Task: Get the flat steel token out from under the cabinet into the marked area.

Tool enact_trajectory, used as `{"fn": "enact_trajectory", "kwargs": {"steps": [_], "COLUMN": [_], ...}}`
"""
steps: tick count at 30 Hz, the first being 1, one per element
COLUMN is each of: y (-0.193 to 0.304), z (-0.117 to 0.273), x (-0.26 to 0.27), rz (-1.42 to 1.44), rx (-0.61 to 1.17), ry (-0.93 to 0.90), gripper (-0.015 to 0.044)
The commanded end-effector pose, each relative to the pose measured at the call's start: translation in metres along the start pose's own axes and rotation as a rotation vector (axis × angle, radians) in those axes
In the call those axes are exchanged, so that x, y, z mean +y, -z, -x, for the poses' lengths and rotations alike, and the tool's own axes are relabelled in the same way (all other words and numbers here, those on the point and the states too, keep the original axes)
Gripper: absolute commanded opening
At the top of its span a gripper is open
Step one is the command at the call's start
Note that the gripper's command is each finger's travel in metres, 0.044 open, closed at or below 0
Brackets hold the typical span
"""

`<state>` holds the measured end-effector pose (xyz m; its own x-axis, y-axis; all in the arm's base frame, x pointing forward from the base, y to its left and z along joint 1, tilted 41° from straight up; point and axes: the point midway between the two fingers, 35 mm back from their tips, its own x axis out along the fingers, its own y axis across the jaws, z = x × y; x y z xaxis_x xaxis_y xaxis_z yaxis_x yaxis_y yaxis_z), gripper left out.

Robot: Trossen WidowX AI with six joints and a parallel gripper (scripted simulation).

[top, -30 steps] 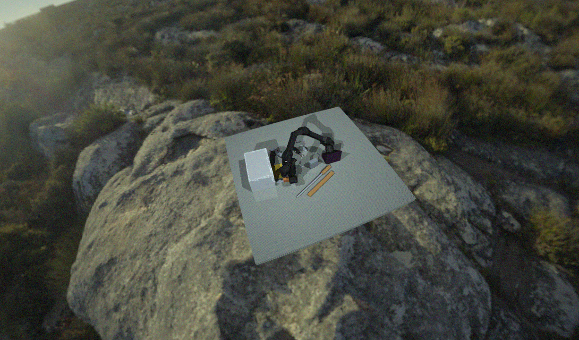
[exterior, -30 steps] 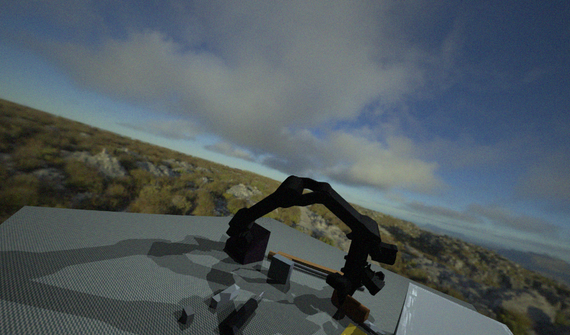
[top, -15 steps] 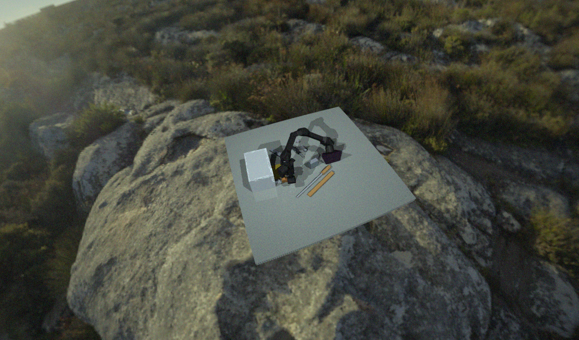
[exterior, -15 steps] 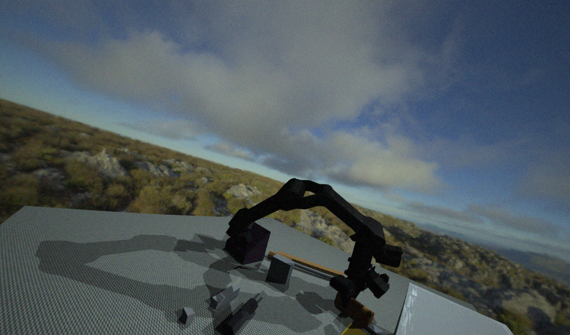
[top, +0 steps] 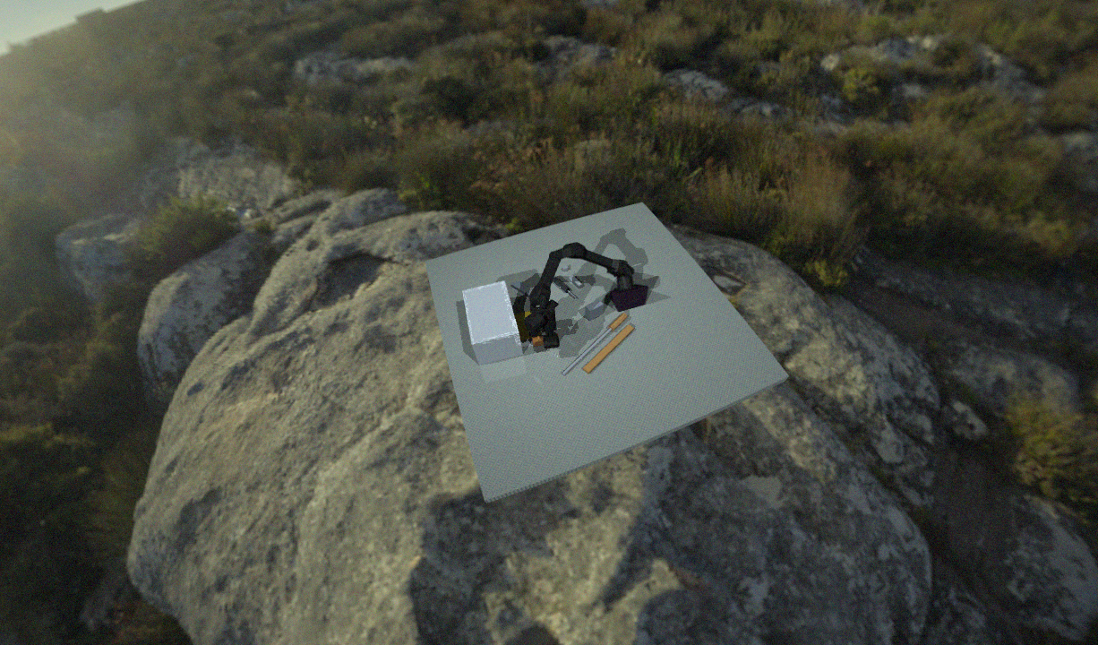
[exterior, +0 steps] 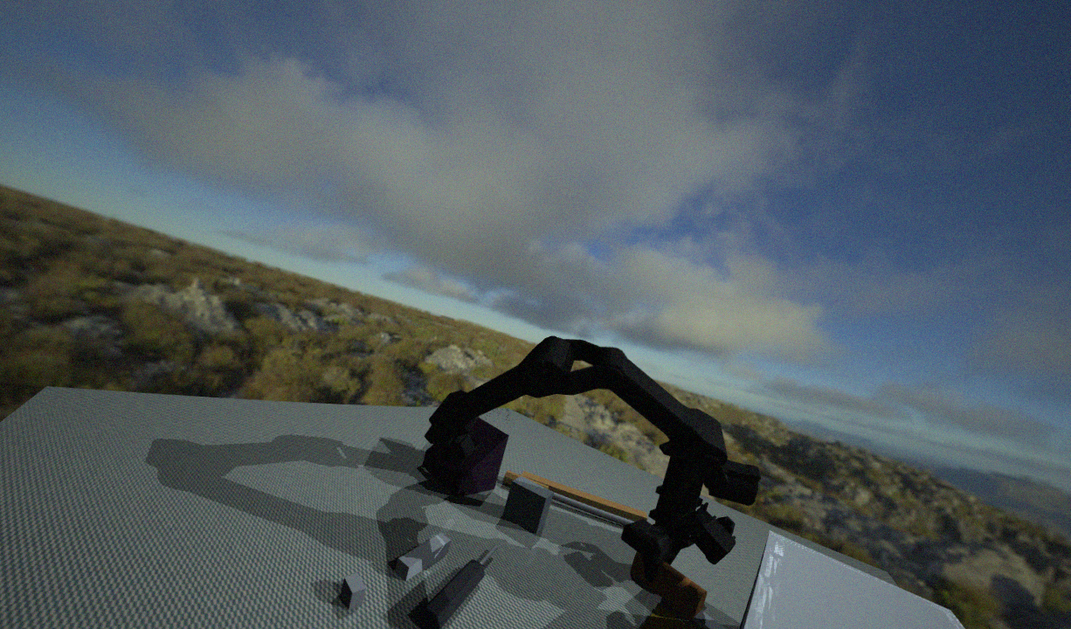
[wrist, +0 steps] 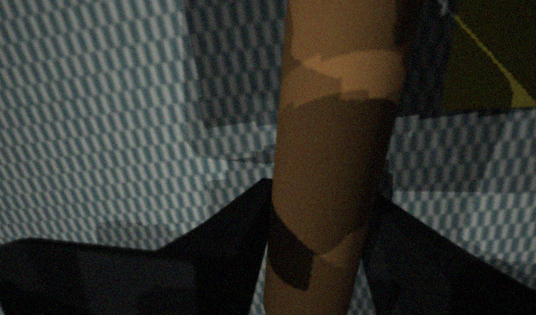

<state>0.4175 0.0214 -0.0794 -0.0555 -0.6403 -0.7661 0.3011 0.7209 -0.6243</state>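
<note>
My gripper (top: 539, 335) (exterior: 652, 560) (wrist: 314, 194) is shut on the orange handle (top: 537, 342) (exterior: 676, 592) (wrist: 333, 144) of a tool, just in front of the cabinet. The handle runs up between both fingers in the wrist view; the tool's far end is hidden. The white cabinet (top: 491, 313) (exterior: 844, 590) stands at the left in the top view. The yellow marked area (top: 523, 325) (wrist: 477, 66) lies in front of it, partly hidden by the arm and in shadow. I cannot make out the steel token in any view.
A metal rod (top: 586, 352) with an orange handle lies beside an orange bar (top: 609, 348) (exterior: 578, 495). A grey block (top: 591, 310) (exterior: 528, 506) stands near the dark arm base (top: 630, 297). A dark-handled tool (exterior: 453, 594), a pale block (exterior: 422, 556) and a small cube (exterior: 353, 591) lie behind the arm.
</note>
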Motion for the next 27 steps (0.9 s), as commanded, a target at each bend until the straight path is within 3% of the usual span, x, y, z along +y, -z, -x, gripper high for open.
{"fn": "enact_trajectory", "kwargs": {"steps": [1,27], "y": [-0.001,0.003], "z": [-0.001,-0.002], "x": [-0.008,-0.022], "rz": [-0.004,-0.003], "rx": [0.002,0.003], "ry": [0.002,0.003], "gripper": [0.0,0.0]}}
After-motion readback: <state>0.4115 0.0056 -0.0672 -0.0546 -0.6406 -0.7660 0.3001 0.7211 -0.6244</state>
